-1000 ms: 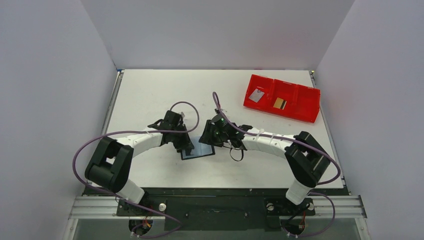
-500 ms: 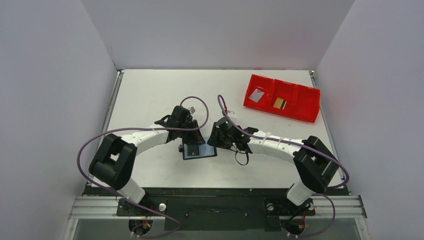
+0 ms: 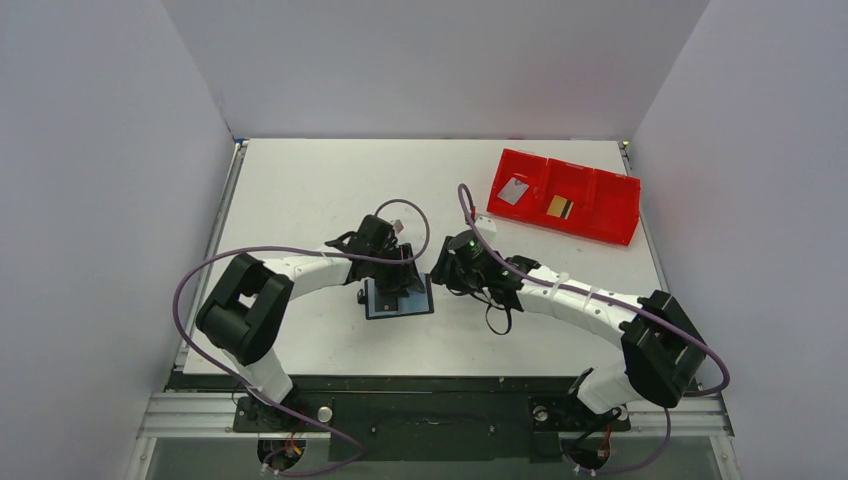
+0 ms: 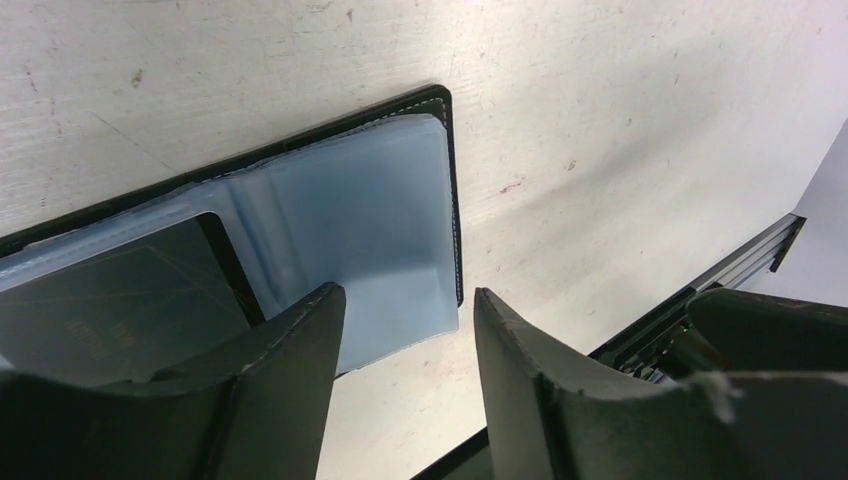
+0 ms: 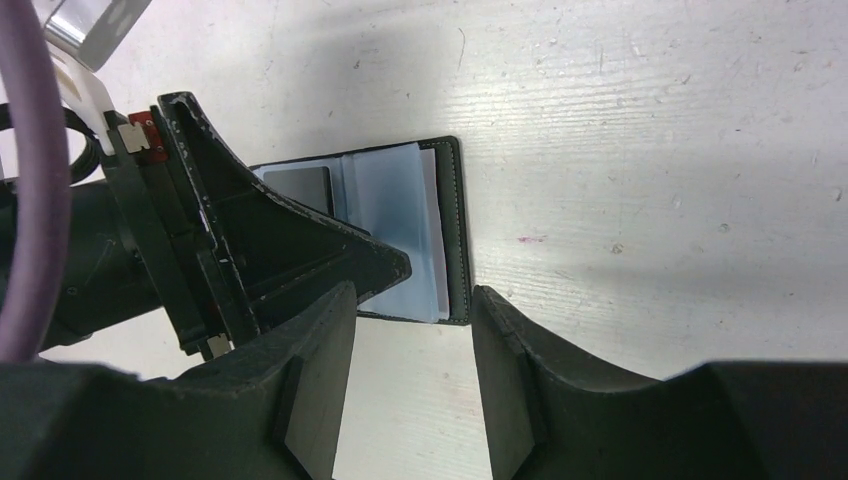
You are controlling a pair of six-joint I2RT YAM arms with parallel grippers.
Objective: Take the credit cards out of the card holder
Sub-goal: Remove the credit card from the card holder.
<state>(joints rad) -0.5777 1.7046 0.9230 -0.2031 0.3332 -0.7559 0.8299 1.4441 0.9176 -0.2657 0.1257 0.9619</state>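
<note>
The card holder (image 3: pixel 398 300) lies open and flat on the table between my two arms, its bluish clear sleeves (image 4: pixel 380 220) facing up. A black credit card (image 4: pixel 120 300) sits inside one sleeve. My left gripper (image 3: pixel 404 279) hovers open over the holder, one fingertip (image 4: pixel 318 310) above the sleeve's edge, nothing between the jaws. My right gripper (image 3: pixel 446 273) stands open just right of the holder (image 5: pixel 440 225), empty, over bare table. A silver-grey card (image 3: pixel 514 191) and a gold card (image 3: pixel 560 207) lie in the red tray.
The red three-compartment tray (image 3: pixel 590 232) stands at the back right of the white table. Grey walls close in the left, right and back sides. The left gripper's finger (image 5: pixel 290 240) covers the left part of the holder in the right wrist view.
My left gripper has gone from shut to open and shifted right over the holder. The right arm has drawn back to the right; the holder now lies flat.
</note>
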